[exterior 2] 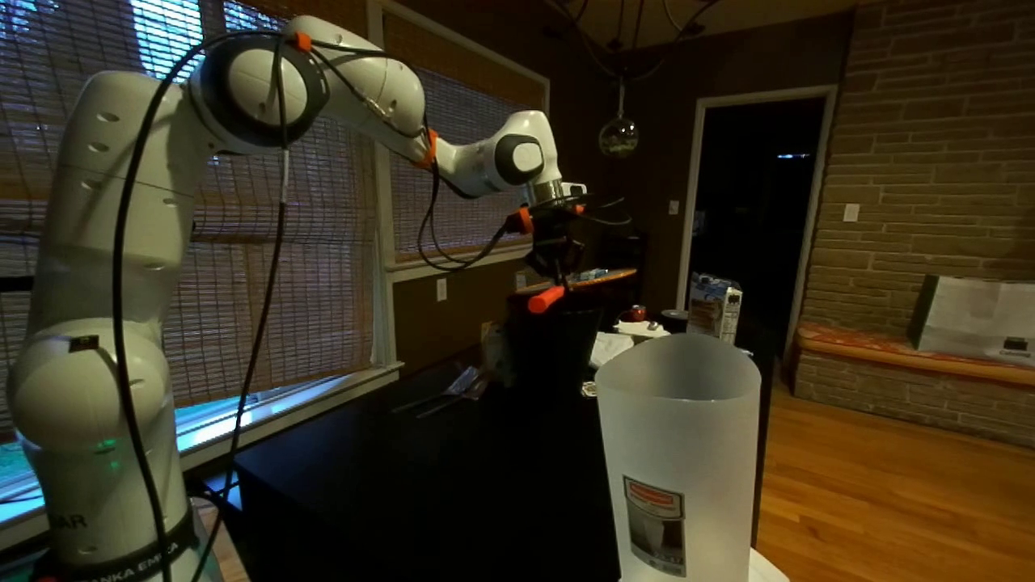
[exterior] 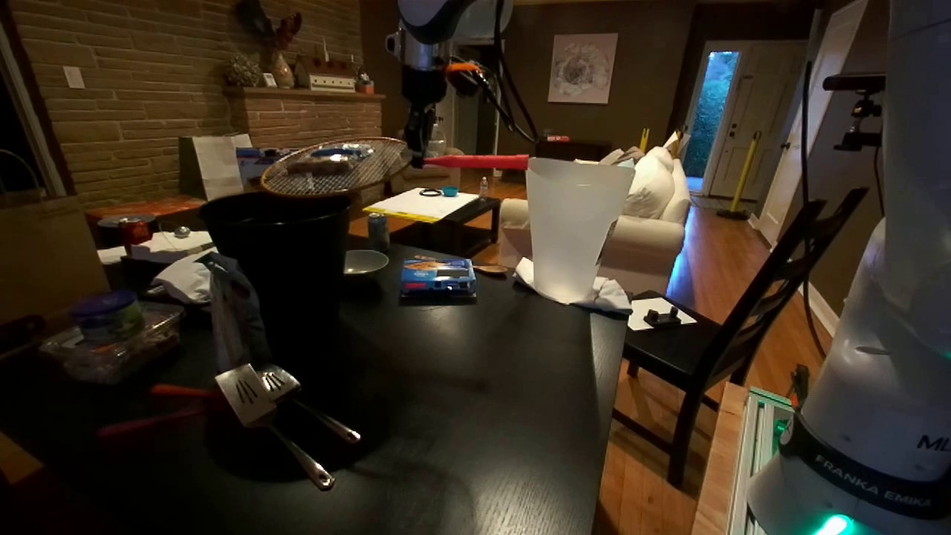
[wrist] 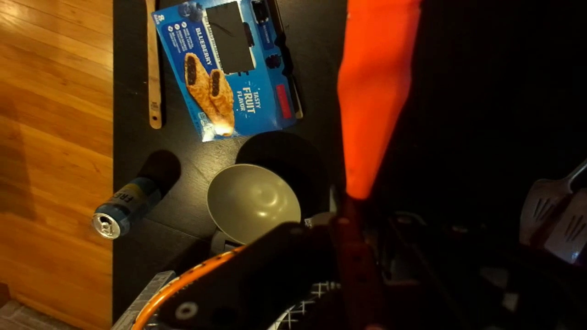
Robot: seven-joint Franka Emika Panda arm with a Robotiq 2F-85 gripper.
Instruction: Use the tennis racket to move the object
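Note:
My gripper (exterior: pixel 417 156) is shut around the tennis racket (exterior: pixel 475 161) where its red handle narrows, and holds it up in the air. In the wrist view the handle (wrist: pixel 376 82) runs to the top edge, while part of the orange hoop rim (wrist: pixel 190 276) shows lower left. The hoop sits nearly level, just above the rim of a black bin (exterior: pixel 275 253); I cannot tell if they touch. On the netting lies the object, a shiny bluish packet (exterior: pixel 342 153) with a brownish part, also in an exterior view (exterior 2: pixel 594 275). Its outline is blurred.
A tall frosted white bin (exterior: pixel 572 223) stands on the table near the handle's end. Around are a blue snack box (wrist: pixel 229 68), a bowl (wrist: pixel 252 201), a can (wrist: pixel 130 201), metal spatulas (exterior: pixel 245 394) and a blue-lidded tub (exterior: pixel 108 312).

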